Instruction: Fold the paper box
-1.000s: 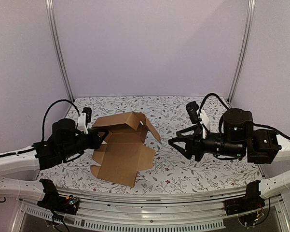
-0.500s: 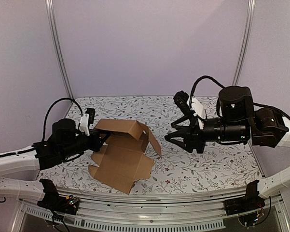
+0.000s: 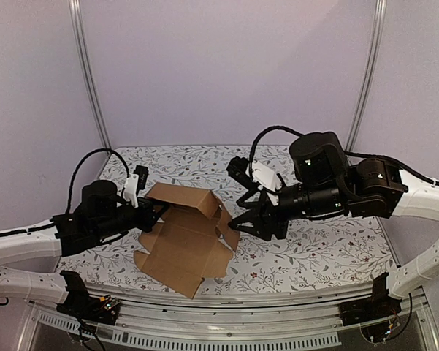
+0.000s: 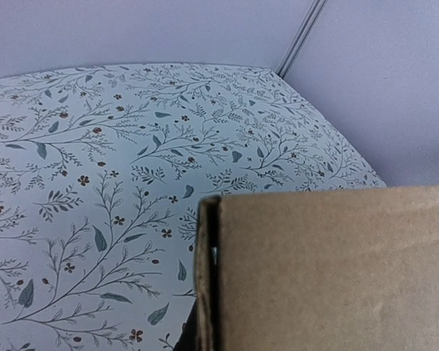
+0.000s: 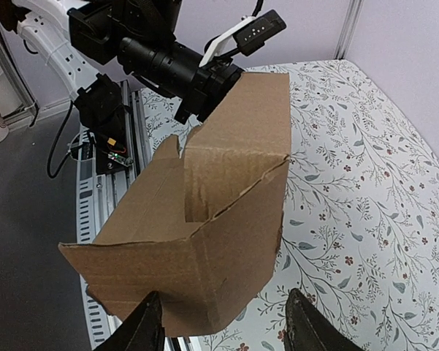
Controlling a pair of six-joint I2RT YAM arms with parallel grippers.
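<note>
The paper box [image 3: 186, 241] is a brown cardboard sheet, partly folded, with its back wall and right flap standing up. My left gripper [image 3: 157, 210] grips the back wall's left end. In the left wrist view the cardboard [image 4: 336, 270] covers the fingers. My right gripper [image 3: 237, 213] is open at the box's right flap. In the right wrist view the folded corner [image 5: 226, 190] sits just ahead of the spread fingers [image 5: 147, 330], and the flap's lower edge reaches down between them. My left gripper [image 5: 197, 102] shows there at the box's far end.
The table [image 3: 314, 256] has a floral-patterned cloth. Purple walls and metal posts [image 3: 91, 80] close the back and sides. A metal rail [image 3: 226, 322] runs along the near edge.
My right arm has swung left across the table and its open gripper has reached the box's right flap. The left gripper has stayed on the back wall, which has moved down and right a little.
</note>
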